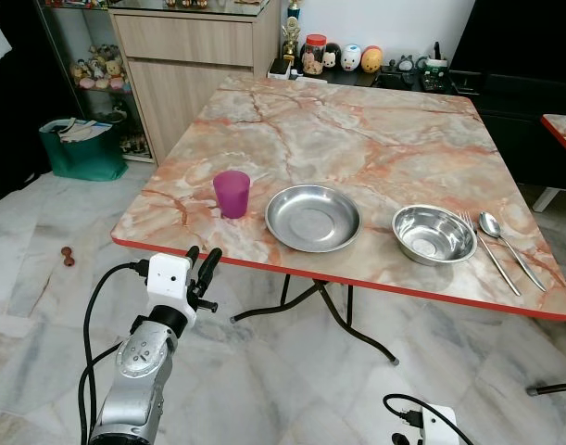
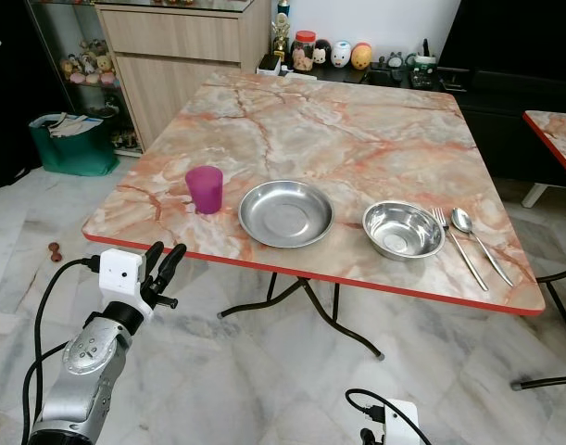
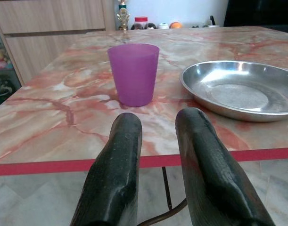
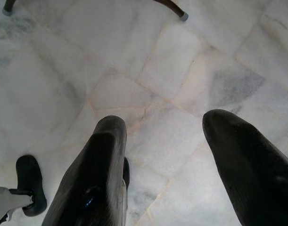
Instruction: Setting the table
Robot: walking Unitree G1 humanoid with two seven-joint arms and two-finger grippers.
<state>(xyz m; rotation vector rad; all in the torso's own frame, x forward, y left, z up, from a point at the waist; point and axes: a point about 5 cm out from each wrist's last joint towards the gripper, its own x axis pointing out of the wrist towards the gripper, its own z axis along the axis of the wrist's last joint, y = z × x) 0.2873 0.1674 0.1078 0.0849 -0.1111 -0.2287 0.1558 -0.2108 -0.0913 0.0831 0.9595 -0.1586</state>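
Left gripper (image 1: 201, 269): unclenched, empty, level with table (image 1: 375, 130) front edge, aimed at purple cup (image 1: 232, 193) near front-left corner, likely for side grasp | right gripper (image 4: 165, 165): fingers apart, idle over floor (image 4: 181, 61).

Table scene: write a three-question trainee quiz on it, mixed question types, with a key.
1. True or false: the purple cup stands upright on the table, to the left of the plate.
2. Which lies nearest the table's right edge? A) fork B) spoon C) bowl
3. Fill in: the left gripper hangs just off the table's near edge, its fingers aimed at the ____.

Key
1. True.
2. B; the spoon lies right of the fork, and both lie right of the bowl.
3. Purple cup. The right gripper points down at the floor, open.
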